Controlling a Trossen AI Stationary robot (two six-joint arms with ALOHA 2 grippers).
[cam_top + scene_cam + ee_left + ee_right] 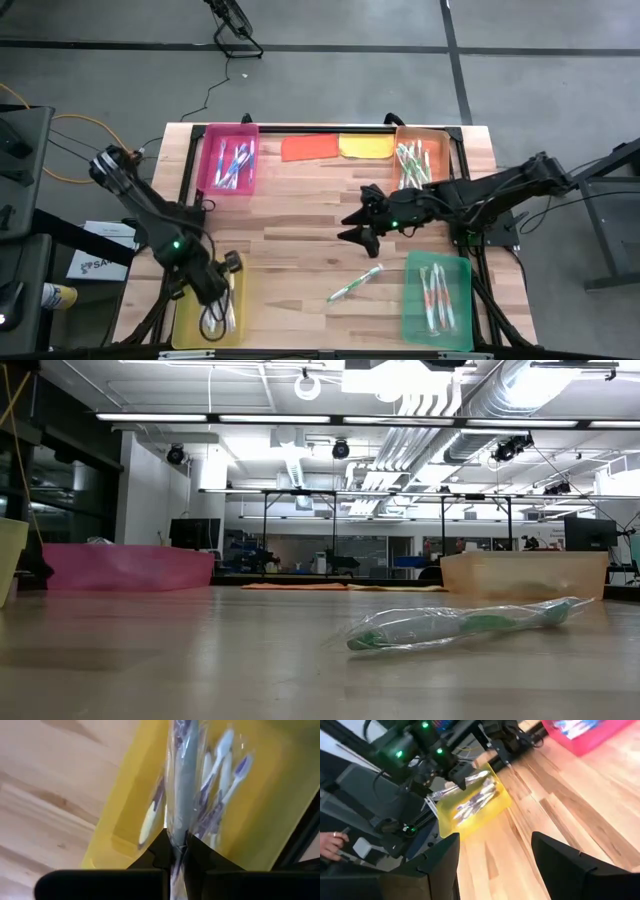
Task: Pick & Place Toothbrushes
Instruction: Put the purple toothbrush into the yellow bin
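My left gripper (222, 290) hangs over the yellow tray (190, 320) at the table's near left corner, shut on a clear-wrapped grey and purple toothbrush (182, 780). Several toothbrushes (220, 785) lie in that tray. A green and white wrapped toothbrush (355, 283) lies flat on the wood near the front edge, also clear in the low view (460, 625). My right gripper (358, 225) hovers open above the table's middle, on the far side of that toothbrush, with nothing between its fingers (435, 865). My left gripper pinches the wrapped toothbrush near its middle (176, 842) between its two fingertips. The fingers point steeply down from above, and the toothbrush lies across them, sticking out on both sides. It hangs over the yellow tray; whether it touches the toothbrushes there, I cannot tell.
A pink tray (230, 158) at the far left, an orange tray (420, 158) at the far right and a green tray (437, 295) at the near right hold toothbrushes. Orange (308, 147) and yellow (366, 146) cloths lie at the far edge. A person's hand (330, 845) shows beyond the table.
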